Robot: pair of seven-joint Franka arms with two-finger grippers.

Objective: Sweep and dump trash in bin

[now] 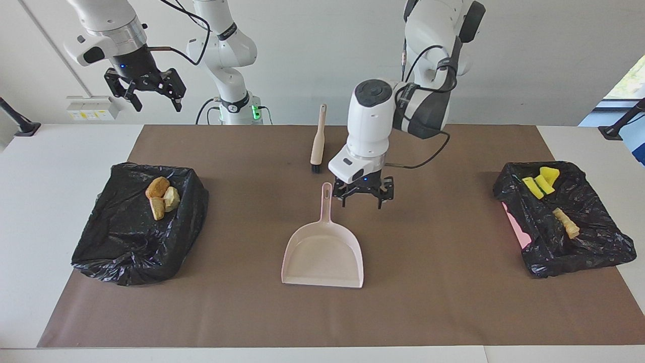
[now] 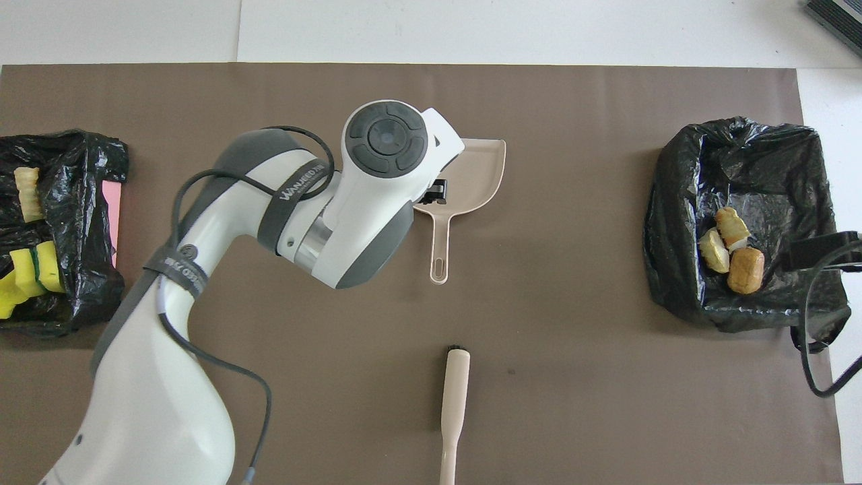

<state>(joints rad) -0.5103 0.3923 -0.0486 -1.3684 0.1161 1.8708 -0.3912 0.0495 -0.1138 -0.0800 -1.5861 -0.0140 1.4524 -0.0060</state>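
Note:
The pink dustpan (image 1: 322, 252) lies flat on the brown mat mid-table, its handle (image 2: 439, 249) pointing toward the robots. My left gripper (image 1: 362, 194) hangs open and empty well above the mat, beside the handle on the left arm's side. High over the table's corner at its own end, my right gripper (image 1: 157, 103) waits open. Tan trash pieces (image 1: 162, 196) (image 2: 731, 252) lie in the black-bagged bin (image 1: 116, 257) at the right arm's end. Yellow chunks (image 1: 541, 181) (image 2: 27, 276) and one tan piece (image 1: 567, 223) lie in the bin (image 1: 579, 252) at the left arm's end.
A beige brush (image 1: 318, 138) (image 2: 454, 397) lies on the mat nearer to the robots than the dustpan, bristles toward the pan. The brown mat (image 1: 443, 302) covers most of the white table. In the overhead view my left arm (image 2: 323, 202) hides part of the dustpan.

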